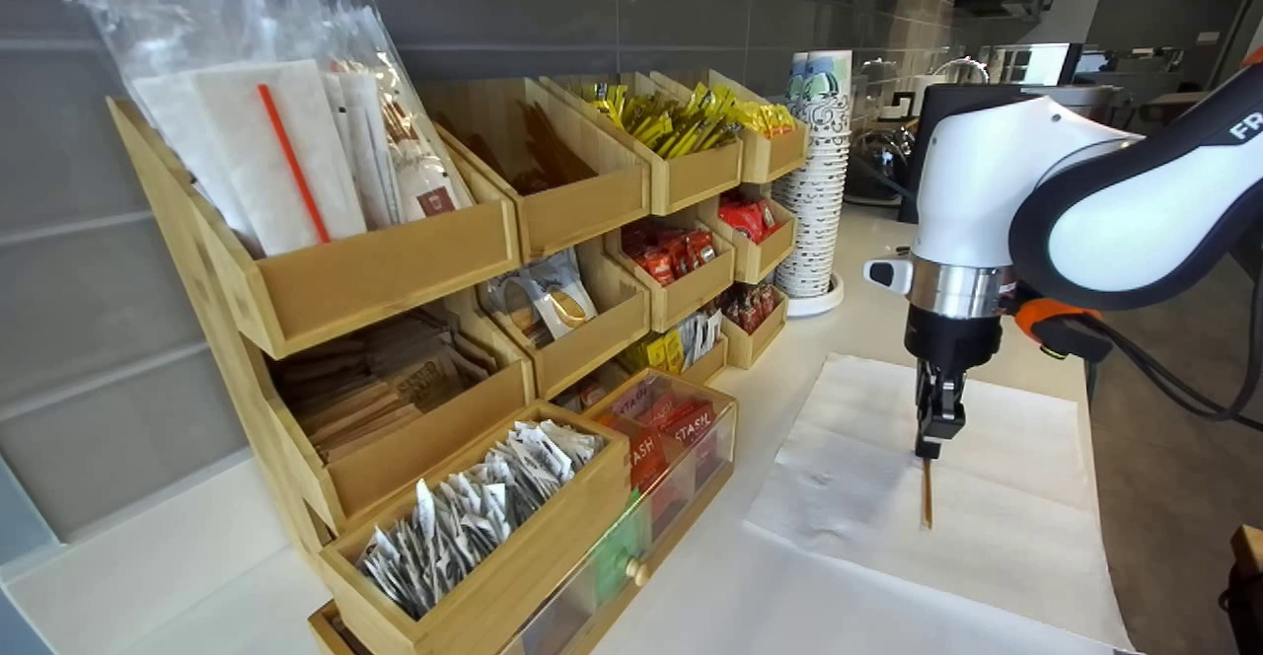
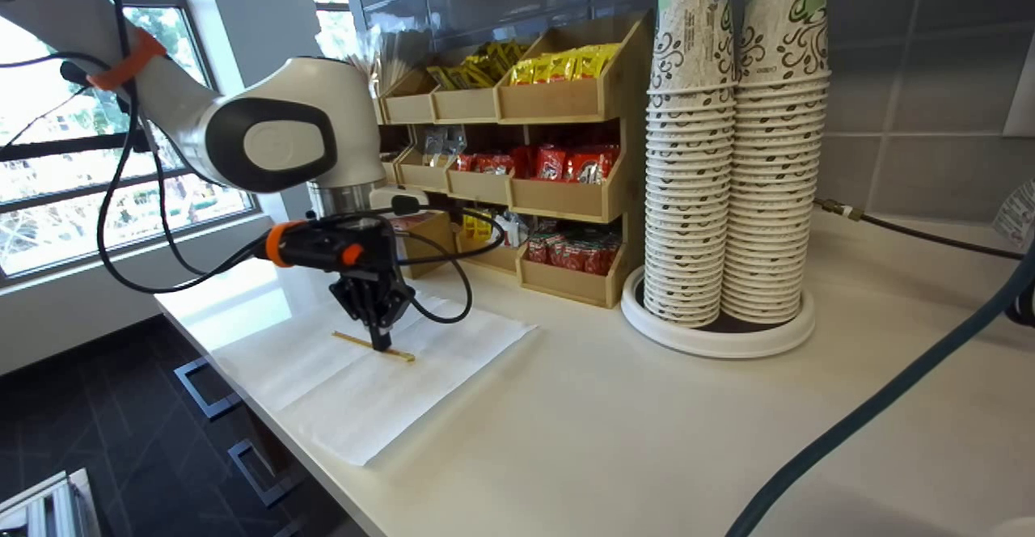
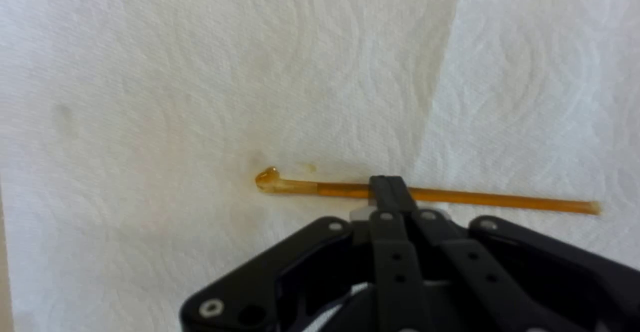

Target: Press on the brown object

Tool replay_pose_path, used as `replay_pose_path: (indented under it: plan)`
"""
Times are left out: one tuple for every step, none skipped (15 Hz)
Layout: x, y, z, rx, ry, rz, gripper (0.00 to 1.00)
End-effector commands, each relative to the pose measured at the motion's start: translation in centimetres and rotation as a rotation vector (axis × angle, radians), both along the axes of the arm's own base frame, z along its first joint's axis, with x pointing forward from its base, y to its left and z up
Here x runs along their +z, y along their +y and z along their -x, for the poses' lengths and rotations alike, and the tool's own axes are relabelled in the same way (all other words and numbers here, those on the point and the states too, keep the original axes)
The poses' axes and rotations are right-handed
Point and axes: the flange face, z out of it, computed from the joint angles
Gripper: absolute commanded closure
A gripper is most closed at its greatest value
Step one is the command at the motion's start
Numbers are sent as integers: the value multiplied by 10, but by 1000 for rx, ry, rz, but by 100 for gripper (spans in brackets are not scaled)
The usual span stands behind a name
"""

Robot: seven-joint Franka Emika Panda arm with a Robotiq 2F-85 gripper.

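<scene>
Running sideways across the wrist view, the thin brown stick (image 3: 475, 198) is lying on the white paper towel (image 3: 175, 82), right under the gripper (image 3: 389, 179), curled end being nearer than the plain one. The gripper is pointing down, jaws pinched together with nothing between them. I'm guessing the tips are touching the stick, not swearing to it, so the coming move is probably needing just a push down, no sideways shuffling.

The bent arm (image 1: 1125, 233) holds its claw (image 3: 390, 186) pointing down, pinched fully together.
</scene>
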Motion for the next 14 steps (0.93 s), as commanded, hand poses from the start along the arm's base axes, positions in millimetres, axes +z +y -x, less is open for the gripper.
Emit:
replay_pose_path:
  plan:
    - [-18,-10,-5,-20,18,-1,100]
    - [-19,-10,-6,-19,20,0,100]
    - [-21,-10,-7,-19,24,1,100]
    - [-22,-9,-8,-19,26,2,100]
    - [-25,-9,-9,-17,29,7,100]
    - [-28,-9,-10,-16,31,7,100]
    - [-30,-9,-11,-13,32,9,100]
    - [-32,-8,-12,-10,32,11,100]
    - [-34,-8,-13,-8,34,12,100]
    - [-36,-8,-14,-8,36,12,100]
    - [-37,-8,-15,-7,38,13,100]
    - [-38,-9,-16,-6,40,14,100]
    - [-39,-9,-17,-6,40,12,100]
    - [-41,-11,-18,-7,40,11,100]
